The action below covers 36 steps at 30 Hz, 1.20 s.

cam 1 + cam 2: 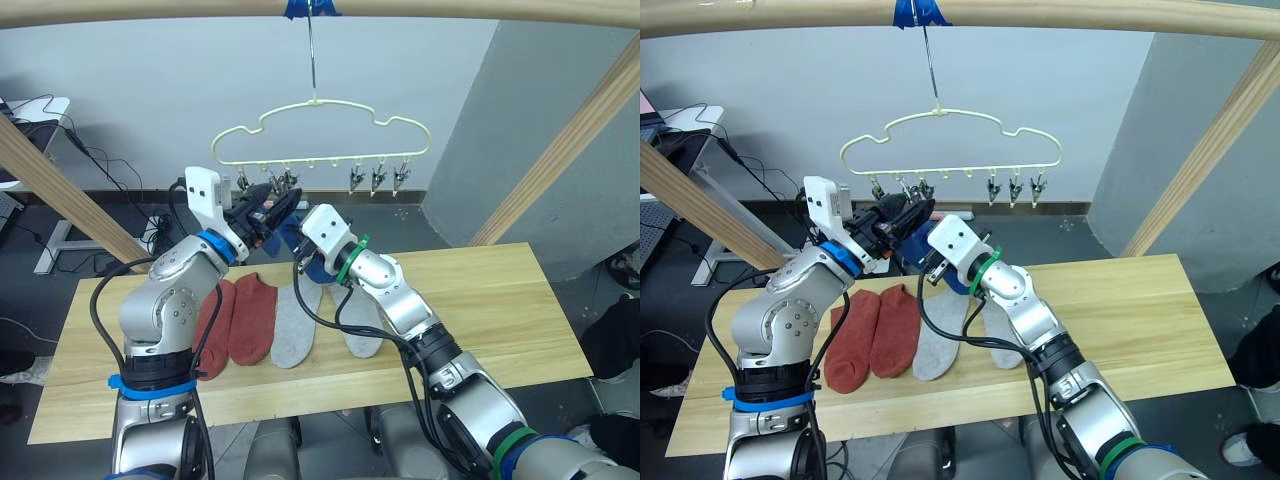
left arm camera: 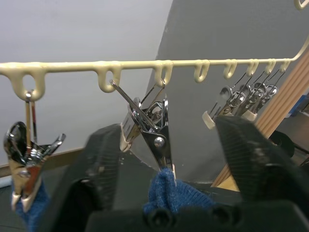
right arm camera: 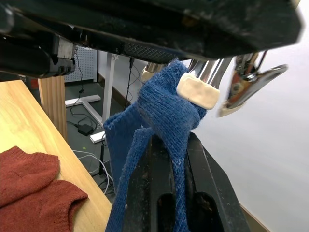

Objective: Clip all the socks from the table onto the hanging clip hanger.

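The pale yellow-green clip hanger (image 1: 320,130) hangs by its hook from the wooden rail. My left gripper (image 1: 283,200) is raised to its left clips and stands open, its fingers (image 2: 99,166) either side of a metal clip (image 2: 154,128). That clip's cream pad (image 3: 198,92) bites the top of a blue sock (image 3: 159,113). My right gripper (image 3: 176,145) is shut on this blue sock just below the clip. Another blue sock (image 2: 29,212) hangs from the neighbouring clip. Two rust-red socks (image 1: 238,318) and two light grey socks (image 1: 296,325) lie side by side on the table (image 1: 480,300).
Three empty clips (image 1: 378,180) hang at the hanger's right end. Slanted wooden posts (image 1: 565,150) stand at both sides behind the table, under the top rail (image 1: 450,10). Cables lie on the floor behind the table's left end.
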Available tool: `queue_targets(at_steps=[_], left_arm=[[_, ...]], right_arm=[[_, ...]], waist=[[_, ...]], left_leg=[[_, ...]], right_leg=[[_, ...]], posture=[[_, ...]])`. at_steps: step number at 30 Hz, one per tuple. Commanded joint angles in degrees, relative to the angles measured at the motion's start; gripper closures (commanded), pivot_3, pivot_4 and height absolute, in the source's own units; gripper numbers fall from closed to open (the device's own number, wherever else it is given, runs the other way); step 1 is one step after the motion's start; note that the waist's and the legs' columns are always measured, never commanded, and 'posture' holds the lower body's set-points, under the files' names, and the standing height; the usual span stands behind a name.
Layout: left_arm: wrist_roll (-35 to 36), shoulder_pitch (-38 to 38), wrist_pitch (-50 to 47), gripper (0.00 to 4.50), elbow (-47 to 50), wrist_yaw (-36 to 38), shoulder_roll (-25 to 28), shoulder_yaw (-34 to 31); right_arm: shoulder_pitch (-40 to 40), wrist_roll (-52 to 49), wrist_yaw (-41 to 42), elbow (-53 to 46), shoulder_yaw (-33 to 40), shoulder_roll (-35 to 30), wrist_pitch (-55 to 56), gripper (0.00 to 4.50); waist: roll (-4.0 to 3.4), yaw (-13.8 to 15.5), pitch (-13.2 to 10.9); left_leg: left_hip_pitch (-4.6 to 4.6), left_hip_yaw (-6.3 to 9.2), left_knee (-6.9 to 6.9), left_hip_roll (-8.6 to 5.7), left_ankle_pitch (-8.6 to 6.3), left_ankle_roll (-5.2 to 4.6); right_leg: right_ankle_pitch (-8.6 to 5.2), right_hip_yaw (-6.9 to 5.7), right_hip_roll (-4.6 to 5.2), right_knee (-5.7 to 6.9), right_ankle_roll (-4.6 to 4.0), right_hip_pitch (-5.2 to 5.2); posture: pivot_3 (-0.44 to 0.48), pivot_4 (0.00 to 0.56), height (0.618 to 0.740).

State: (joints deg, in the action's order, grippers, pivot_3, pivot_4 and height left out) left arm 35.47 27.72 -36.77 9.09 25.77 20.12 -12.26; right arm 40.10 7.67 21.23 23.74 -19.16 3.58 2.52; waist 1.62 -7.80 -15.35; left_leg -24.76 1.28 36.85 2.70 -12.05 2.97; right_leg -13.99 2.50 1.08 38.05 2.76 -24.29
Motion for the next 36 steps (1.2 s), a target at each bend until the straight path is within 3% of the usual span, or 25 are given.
queue_targets(at_steps=[1, 3, 4, 6, 12, 18, 24, 29, 36], left_arm=[[0.72, -0.48, 0.53, 0.87, 2.88, 0.81, 1.07, -0.47], [0.41, -0.63, 0.74, 0.87, 2.96, 1.04, 1.45, -0.28], [0.08, -0.71, 1.05, 0.84, 2.97, 1.16, 1.71, -0.12], [-0.53, -0.88, 1.74, 0.84, 2.92, 1.23, 2.08, 0.08], [-5.27, -2.40, 6.78, 0.84, 2.90, 1.61, 2.99, 1.90], [-13.11, -6.11, 16.57, 0.84, 3.46, 0.80, 2.62, 5.02], [-22.11, -7.48, 28.81, 0.84, 1.03, -4.41, -2.40, 8.29], [-25.41, -8.30, 32.84, 0.84, -0.82, -7.12, -6.60, 10.52], [-27.95, -7.40, 36.36, 0.84, -4.20, -9.16, -10.11, 11.89]], right_arm=[[0.91, -1.55, 0.93, -1.53, 0.69, 1.18, 1.31, 4.50], [0.57, -2.39, 1.82, -1.99, 0.76, 1.34, 0.69, 4.50], [0.39, -2.72, 2.58, -2.30, 0.59, 1.32, 0.09, 3.92], [0.15, -2.95, 3.73, -2.82, 0.07, 1.13, -1.21, 3.40], [-3.21, -2.80, 9.88, -9.33, -2.58, -2.24, -7.07, 1.21], [-10.33, -4.44, 18.84, -27.60, -3.77, -12.37, -17.03, 1.21], [-14.28, -12.37, 25.11, -44.83, 3.82, -23.46, -27.92, 1.21], [-15.23, -18.98, 26.84, -52.57, 10.01, -29.70, -34.62, 1.21], [-15.81, -23.92, 24.31, -56.75, 13.67, -32.03, -40.53, 1.21]], waist=[[0.00, -0.01, 0.00], [0.00, -0.02, 0.00], [0.00, -0.02, 0.00], [0.00, 0.00, 0.00], [0.00, 0.07, 0.00], [0.00, 0.70, 0.00], [0.01, 1.42, 0.01], [0.02, 1.37, 0.01], [0.02, 1.07, 0.01]], left_leg=[[0.00, 0.00, 0.00, 0.00, 0.00, 0.00], [0.00, 0.01, 0.00, 0.01, 0.00, 0.00], [0.00, 0.01, 0.00, 0.01, 0.00, 0.00], [0.00, 0.01, 0.00, 0.00, 0.00, 0.00], [0.00, 0.01, 0.00, 0.00, 0.00, 0.00], [0.00, -0.01, 0.00, -0.01, 0.00, 0.00], [0.01, -0.02, 0.08, -0.01, 0.00, 0.00], [0.02, -0.02, 0.10, -0.02, 0.00, -0.01], [0.03, -0.03, 0.11, -0.02, 0.00, -0.01]], right_leg=[[0.00, 0.00, 0.00, 0.00, 0.00, 0.00], [0.00, -0.01, 0.00, 0.01, 0.00, 0.00], [0.00, -0.01, 0.00, 0.01, 0.00, 0.00], [0.00, -0.01, 0.00, 0.01, 0.00, 0.00], [0.00, -0.01, 0.00, 0.00, 0.00, 0.00], [0.00, -0.01, 0.03, -0.01, 0.00, 0.00], [-0.03, 0.00, 0.02, 0.00, 0.05, 0.03], [-0.04, 0.00, 0.01, -0.02, 0.10, 0.07], [-0.05, 0.02, -0.01, -0.02, 0.12, 0.07]], posture=[[-0.171, 0.237, 0.740], [-0.171, 0.237, 0.740], [-0.171, 0.237, 0.740], [-0.171, 0.237, 0.740], [-0.171, 0.239, 0.740], [-0.183, 0.241, 0.740], [-0.205, 0.242, 0.740], [-0.223, 0.243, 0.740], [-0.260, 0.245, 0.740]])
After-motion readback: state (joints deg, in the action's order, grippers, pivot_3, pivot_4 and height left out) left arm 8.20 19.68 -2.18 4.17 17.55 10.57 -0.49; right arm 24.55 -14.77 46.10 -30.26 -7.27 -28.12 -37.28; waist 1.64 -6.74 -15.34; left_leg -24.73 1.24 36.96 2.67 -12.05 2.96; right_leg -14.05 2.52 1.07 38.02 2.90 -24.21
